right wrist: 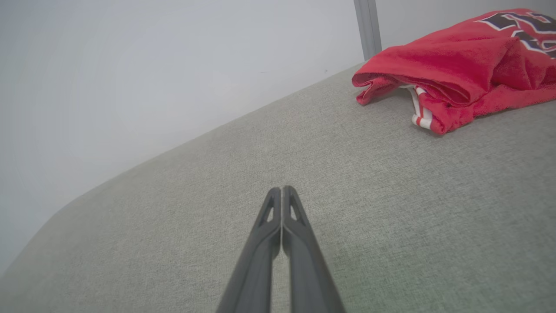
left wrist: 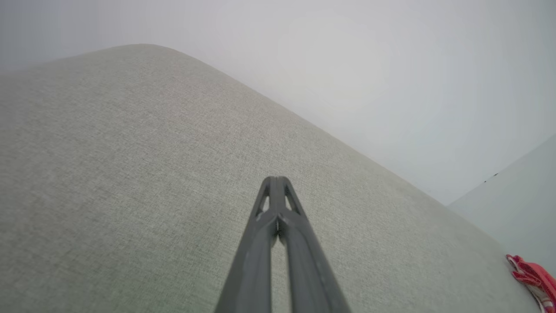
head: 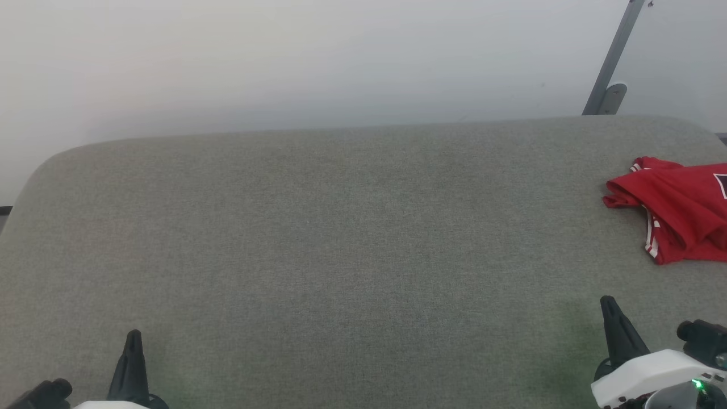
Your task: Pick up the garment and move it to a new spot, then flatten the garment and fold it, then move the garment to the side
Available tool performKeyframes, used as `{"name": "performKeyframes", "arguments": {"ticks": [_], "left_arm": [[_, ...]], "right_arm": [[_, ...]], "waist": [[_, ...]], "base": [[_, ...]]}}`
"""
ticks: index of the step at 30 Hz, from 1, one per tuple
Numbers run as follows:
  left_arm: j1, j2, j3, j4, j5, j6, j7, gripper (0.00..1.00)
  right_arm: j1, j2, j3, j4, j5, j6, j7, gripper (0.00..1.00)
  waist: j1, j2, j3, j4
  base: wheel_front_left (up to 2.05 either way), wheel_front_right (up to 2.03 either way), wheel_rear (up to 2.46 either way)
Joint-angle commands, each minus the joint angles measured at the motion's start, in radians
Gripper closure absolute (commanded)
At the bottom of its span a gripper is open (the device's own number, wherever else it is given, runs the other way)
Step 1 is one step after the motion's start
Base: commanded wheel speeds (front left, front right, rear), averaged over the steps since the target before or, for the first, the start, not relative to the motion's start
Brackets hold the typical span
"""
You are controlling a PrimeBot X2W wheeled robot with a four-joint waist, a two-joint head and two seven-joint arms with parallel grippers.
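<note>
The garment, a red jersey with red-and-white striped trim and part of a dark number, lies crumpled at the table's far right edge. In the right wrist view the garment is ahead and to the upper right; a small bit of the garment shows at the left wrist view's lower right corner. My right gripper stands shut and empty near the front right, well short of the jersey; its tips meet over bare cloth. My left gripper is shut and empty at the front left, its tips together.
A wide grey fabric-covered table with rounded far corners spans the view. A pale wall rises behind it. A grey metal strut leans up at the back right.
</note>
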Motion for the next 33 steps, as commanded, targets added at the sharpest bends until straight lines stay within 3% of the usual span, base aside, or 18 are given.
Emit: {"name": "performKeyframes", "arguments": {"ticks": [1, 33], "left_arm": [[-0.028, 0.008, -0.001, -0.015, -0.046, 0.000, 0.011, 1.00], [-0.097, -0.025, -0.035, -0.021, -0.414, -0.001, 0.125, 1.00]], "right_arm": [[-0.031, 0.000, -0.011, -0.021, 0.042, 0.000, 0.010, 1.00], [-0.053, 0.053, -0.046, -0.063, 0.425, 0.000, 0.118, 1.00]], "waist": [[0.0000, -0.0001, 0.000, 0.000], [0.0000, -0.0001, 0.001, 0.007]], "base": [[0.00, 0.00, 0.00], [0.00, 0.00, 0.00]]}}
